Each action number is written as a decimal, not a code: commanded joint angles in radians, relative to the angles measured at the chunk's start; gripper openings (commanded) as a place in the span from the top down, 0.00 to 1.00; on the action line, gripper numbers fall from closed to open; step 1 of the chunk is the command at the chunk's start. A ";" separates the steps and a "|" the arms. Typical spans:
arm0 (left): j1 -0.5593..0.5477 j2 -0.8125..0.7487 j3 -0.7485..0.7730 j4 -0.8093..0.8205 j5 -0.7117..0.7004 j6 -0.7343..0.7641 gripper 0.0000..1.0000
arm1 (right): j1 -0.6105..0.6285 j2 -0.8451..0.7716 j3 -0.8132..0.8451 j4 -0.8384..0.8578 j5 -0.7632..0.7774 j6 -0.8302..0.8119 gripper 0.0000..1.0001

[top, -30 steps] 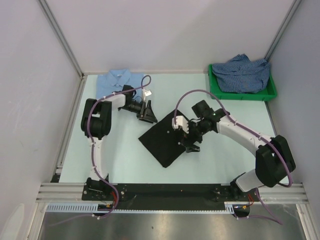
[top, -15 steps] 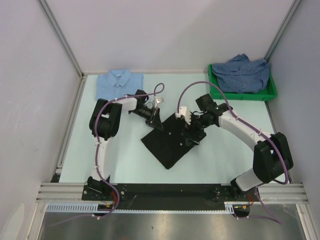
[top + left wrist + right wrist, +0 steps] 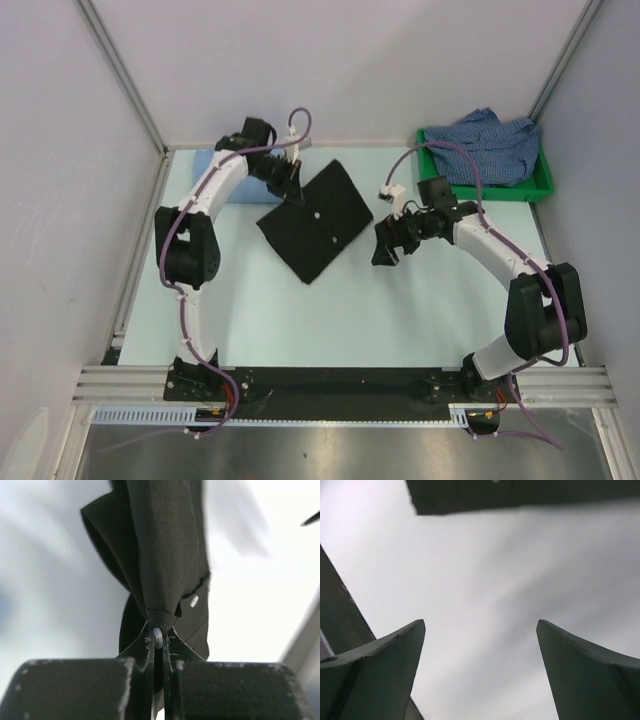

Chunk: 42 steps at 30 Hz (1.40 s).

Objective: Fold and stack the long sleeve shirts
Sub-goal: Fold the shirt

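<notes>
Starting at the far-left corner, you see the folded blue shirt (image 3: 205,165). Just to its right your left gripper (image 3: 291,193) is clamped on an edge of the black shirt (image 3: 318,222), whose long axis slants from near-left to far-right. So the stack spot lies leftward of the grip, and the left gripper is much the nearer one for that carry. Further right, your right gripper (image 3: 384,250) stands wide and empty, apart from the black shirt. The checked shirt (image 3: 485,145) sits in the bin (image 3: 480,192) at far right
</notes>
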<state>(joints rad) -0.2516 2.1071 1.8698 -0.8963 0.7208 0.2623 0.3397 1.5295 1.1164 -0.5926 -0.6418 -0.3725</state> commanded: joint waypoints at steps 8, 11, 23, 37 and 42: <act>-0.316 -0.094 0.263 -0.207 -0.676 0.317 1.00 | -0.215 0.037 -0.210 0.497 -0.272 0.960 0.00; -0.446 -0.059 0.184 -0.132 -0.806 0.276 1.00 | -0.267 0.047 -0.300 0.614 -0.292 1.107 0.00; -0.687 0.076 0.042 0.071 -0.530 -0.064 0.81 | -0.485 -0.008 -0.483 0.419 -0.223 1.124 0.00; -0.344 -0.330 -0.343 0.209 -0.038 -0.159 0.16 | -0.268 0.075 -0.509 0.761 -0.139 1.363 0.01; -0.187 -0.430 -0.469 0.278 -0.083 -0.147 0.16 | -0.189 0.205 -0.400 0.798 -0.081 1.393 0.03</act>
<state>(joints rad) -0.5045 1.7576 1.4792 -0.6960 0.6060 0.1261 0.1104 1.6505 0.6258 0.1081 -0.8047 0.9672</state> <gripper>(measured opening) 0.841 0.981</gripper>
